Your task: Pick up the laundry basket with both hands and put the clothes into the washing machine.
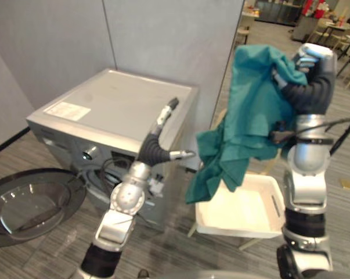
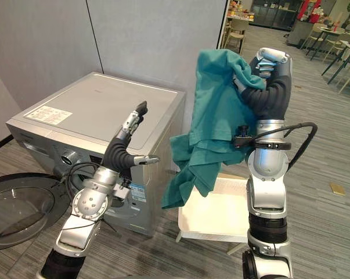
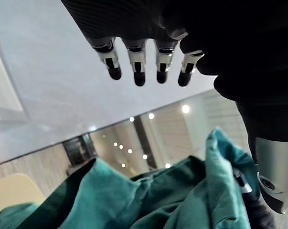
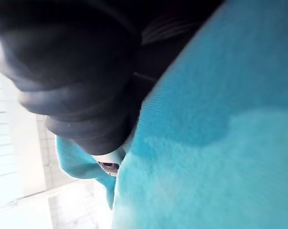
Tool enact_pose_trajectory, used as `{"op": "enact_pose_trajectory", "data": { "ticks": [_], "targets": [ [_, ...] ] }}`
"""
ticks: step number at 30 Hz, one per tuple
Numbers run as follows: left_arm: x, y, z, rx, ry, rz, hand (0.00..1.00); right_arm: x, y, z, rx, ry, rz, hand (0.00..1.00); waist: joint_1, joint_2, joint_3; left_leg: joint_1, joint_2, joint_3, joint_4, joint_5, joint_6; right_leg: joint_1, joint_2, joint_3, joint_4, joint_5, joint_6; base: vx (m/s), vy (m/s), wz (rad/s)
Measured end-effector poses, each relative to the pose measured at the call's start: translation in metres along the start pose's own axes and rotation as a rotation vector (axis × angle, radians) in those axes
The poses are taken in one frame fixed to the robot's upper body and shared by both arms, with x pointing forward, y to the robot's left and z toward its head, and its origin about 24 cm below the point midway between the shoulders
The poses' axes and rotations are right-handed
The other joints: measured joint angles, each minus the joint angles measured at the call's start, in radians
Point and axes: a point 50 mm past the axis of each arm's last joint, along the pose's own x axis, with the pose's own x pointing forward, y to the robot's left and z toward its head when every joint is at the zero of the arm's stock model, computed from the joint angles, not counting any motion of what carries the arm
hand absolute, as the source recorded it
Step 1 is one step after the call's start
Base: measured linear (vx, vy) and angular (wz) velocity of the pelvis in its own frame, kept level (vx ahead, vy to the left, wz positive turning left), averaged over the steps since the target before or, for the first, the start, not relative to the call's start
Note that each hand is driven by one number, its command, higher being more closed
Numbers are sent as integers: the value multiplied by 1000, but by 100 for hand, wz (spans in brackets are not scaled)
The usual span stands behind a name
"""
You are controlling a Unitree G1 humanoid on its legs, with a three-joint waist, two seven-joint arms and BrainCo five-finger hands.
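A teal garment [image 1: 244, 122] hangs high in the air from my right hand [image 2: 266, 65], whose fingers are curled into its top edge; the cloth [image 4: 215, 143] drapes down past the wrist. Below it stands the cream laundry basket [image 1: 262, 224] on a low stand, with nothing showing inside. The grey washing machine [image 1: 116, 110] stands to the left, its round glass door [image 1: 29, 206] swung wide open. My left hand [image 2: 131, 125] is raised in front of the machine with straight fingers [image 3: 139, 71], holding nothing, a little apart from the cloth [image 3: 148, 200].
Grey partition walls [image 1: 163, 35] stand behind the machine. Tables and chairs [image 2: 337, 35] fill the room at the far right. A small tan object [image 1: 347, 184] lies on the striped floor to the right of the basket.
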Motion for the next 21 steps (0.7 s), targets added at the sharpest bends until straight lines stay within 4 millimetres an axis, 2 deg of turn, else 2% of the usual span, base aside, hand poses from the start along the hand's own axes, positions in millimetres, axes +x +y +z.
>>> {"op": "enact_pose_trajectory", "data": {
  "ticks": [3,8,13,17,21],
  "targets": [
    [10,-11,-10,5,36,-73,0,6,6,7,54,-34,16,100,0,-1,0,-2,0,0,0,0,0,-2,0,0,0,-1,1,0,0,0],
    [13,-32,-25,-5,104,-229,0,11,16,12,108,-59,48,100,-2,-2,-4,-18,0,0,0,0,0,-18,0,1,-1,3,-4,0,0,0],
    [9,-41,-45,-29,205,-262,0,13,30,17,165,-70,101,100,-24,-4,-8,-18,0,0,0,1,0,-18,1,0,0,7,0,27,-6,0],
    [23,-50,-46,-50,206,-294,0,13,37,18,207,-70,116,100,-25,-5,-9,-18,0,0,0,1,0,-18,0,1,0,5,-2,0,0,0],
    [28,-59,-46,-129,217,-306,0,11,47,20,282,-63,162,100,-29,-5,-10,-17,0,1,0,1,0,-19,0,2,1,3,-5,0,0,0]
  ]
}}
